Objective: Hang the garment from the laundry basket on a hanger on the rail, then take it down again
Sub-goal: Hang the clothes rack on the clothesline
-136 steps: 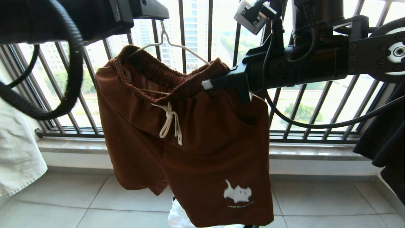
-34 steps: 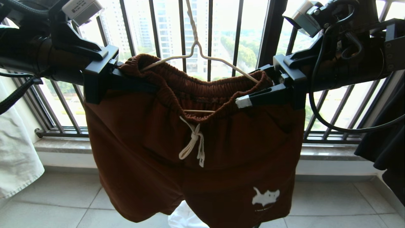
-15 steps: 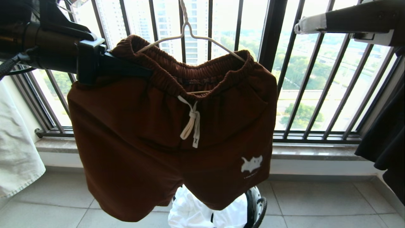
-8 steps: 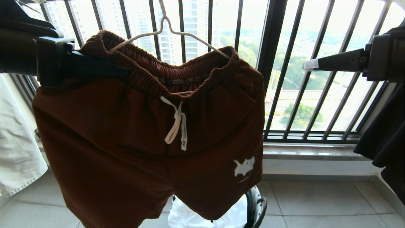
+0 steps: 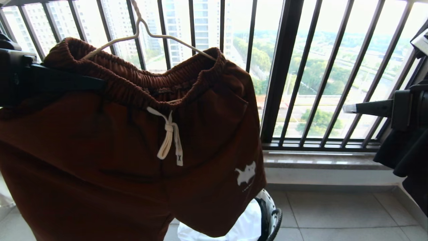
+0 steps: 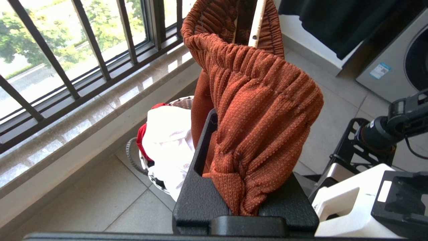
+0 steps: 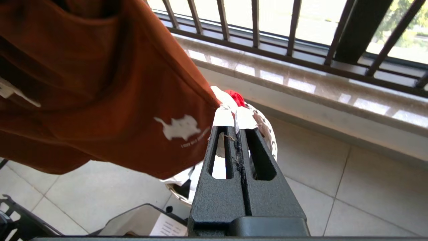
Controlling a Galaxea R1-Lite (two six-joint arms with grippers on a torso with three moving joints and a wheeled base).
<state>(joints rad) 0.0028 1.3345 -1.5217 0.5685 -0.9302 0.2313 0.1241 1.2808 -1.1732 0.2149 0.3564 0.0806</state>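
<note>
The left claw is pinching the garment's waistband, probably to drag it off the hanger; the right claw, closed and empty, is hanging apart.

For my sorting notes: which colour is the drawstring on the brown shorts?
White; the drawstring hangs knotted against the rust-brown shorts, clearest in the head view.

The right gripper is built from textured black plastic. Each of its fingers is wedge-shaped, pierced by a long slot and capped with white tape at the tip. The left gripper is moulded in the same grained black plastic. A black cable-wrapped arm and a white base housing are seen beyond it.
</note>
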